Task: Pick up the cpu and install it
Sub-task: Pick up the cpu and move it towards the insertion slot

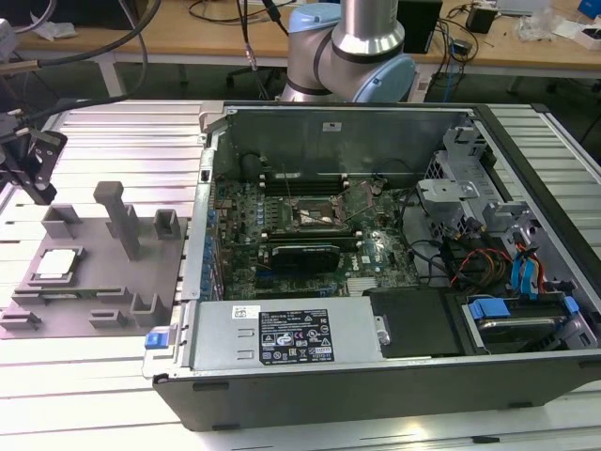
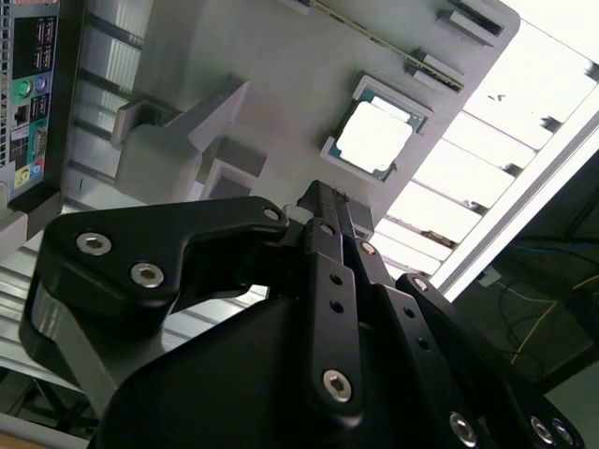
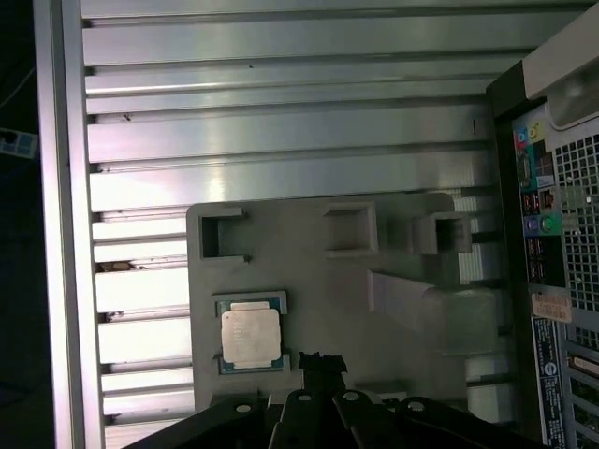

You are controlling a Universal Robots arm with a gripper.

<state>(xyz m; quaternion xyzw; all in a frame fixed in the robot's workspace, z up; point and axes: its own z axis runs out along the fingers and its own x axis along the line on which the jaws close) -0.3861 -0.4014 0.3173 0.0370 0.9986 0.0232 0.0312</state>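
Cpu point(image 1: 56, 264) first: you had it lying flat, pale top up, in a square nest on the plate, at the exterior view's left and well apart from the case.

Your slatted table point(image 1: 113, 132) carried everything. On it sat the open case point(image 1: 376, 399), lid off, with its boards and cables showing. The arm point(image 1: 352, 47) rose behind the case's back wall. A silver box point(image 1: 282, 334) lay along the case's near side. The dark socket point(image 1: 315, 221) sat near the middle of the board, with nothing in the frame that you could make out.

The grey plate point(image 1: 103, 272) lay on the table beside the case, at the exterior view's left. It carried a tall post point(image 1: 122, 221) and several small open pockets.

Your gripper point(image 1: 39, 195) hung over the plate's far left edge, clear of it. In both wrist views its jaws stood drawn together with nothing between them, and the gripper point(image 2: 326, 195) point(image 3: 321, 360) pointed down just beside the cpu point(image 2: 374, 137) point(image 3: 251, 337), not touching it.
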